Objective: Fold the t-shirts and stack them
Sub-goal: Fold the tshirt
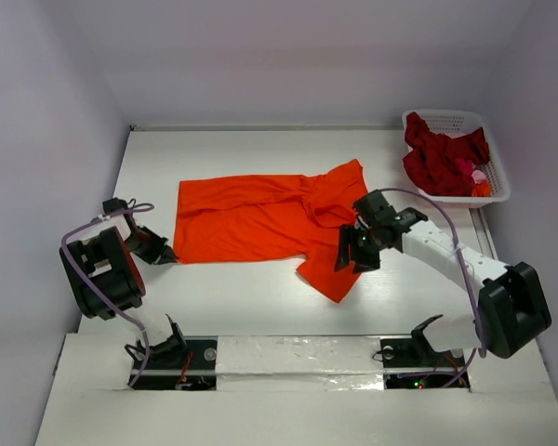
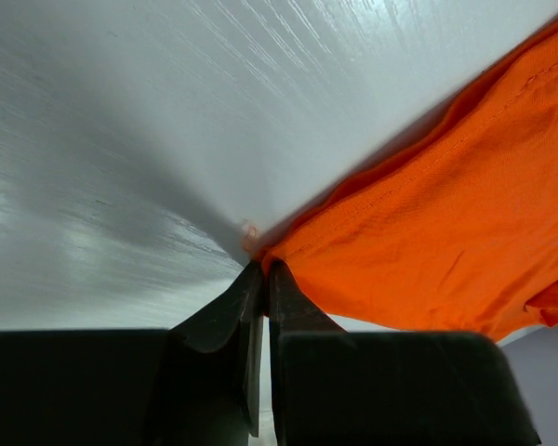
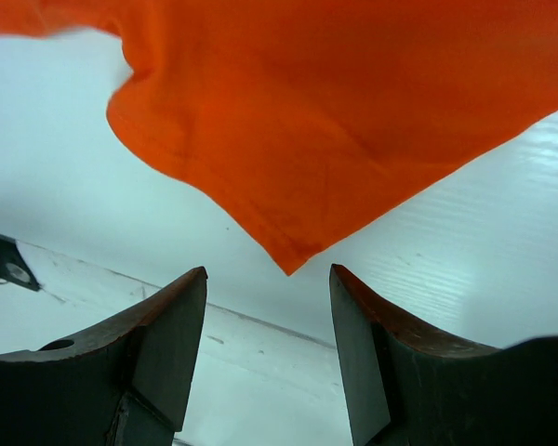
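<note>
Looking from above, you see first the white table, flat and smooth with a faint shine. On its middle lies the orange t-shirt, spread out with its long axis going left to right. The straight hem is on the left, and the two short sleeves point to the right, one toward the far side and one toward the near side. The cloth is soft and thin, mostly flat on the left and bunched in folds near the sleeves. At the far right corner stands the white latticed plastic basket, rectangular, with the dark red t-shirts crumpled inside it. Your right gripper is over the near sleeve with its jaws apart. In the wrist view the pointed tip of the sleeve shows between the two jaws and touches neither. Your left gripper is at the near left corner of the hem, its jaws closed together and pinching the stitched edge of the orange cloth.
</note>
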You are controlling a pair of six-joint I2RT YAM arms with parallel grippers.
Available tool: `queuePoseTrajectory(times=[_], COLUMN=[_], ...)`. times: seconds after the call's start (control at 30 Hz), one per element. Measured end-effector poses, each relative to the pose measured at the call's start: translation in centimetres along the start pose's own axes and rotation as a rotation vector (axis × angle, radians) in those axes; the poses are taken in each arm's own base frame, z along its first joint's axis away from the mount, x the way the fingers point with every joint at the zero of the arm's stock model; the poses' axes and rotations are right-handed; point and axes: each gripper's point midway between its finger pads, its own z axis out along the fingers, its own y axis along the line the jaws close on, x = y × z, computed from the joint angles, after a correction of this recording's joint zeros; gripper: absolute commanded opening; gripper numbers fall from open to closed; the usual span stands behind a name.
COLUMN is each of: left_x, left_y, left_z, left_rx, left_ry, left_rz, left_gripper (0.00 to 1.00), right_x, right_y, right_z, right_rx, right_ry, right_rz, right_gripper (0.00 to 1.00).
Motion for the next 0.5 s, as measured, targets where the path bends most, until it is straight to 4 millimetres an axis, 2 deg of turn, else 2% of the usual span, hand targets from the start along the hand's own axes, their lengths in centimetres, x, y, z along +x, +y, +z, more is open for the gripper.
queuePoseTrajectory(times=[0.2, 0.33, 0.5], left_x=[-0.3, -0.8, -0.9], left_y=[-0.2, -0.4, -0.4], left_z=[0.0, 0.0, -0.1], left_rx=[0.0, 0.0, 0.0], left_ry=[0.002, -0.004, -0.006], left_rz=[0.01, 0.017, 0.021], left_gripper=[0.0, 0.0, 0.0], right_x=[4.1, 5.7, 6.9], right_y=[2.0, 3.0, 2.1], right_z=[1.5, 2.0, 2.8], right_rx=[-0.001, 0.002, 0.054], right_ry=[0.079, 0.096, 0.098], right_rz=[-0.073, -0.101, -0.096], right_gripper=[0.61, 0.6, 0.58])
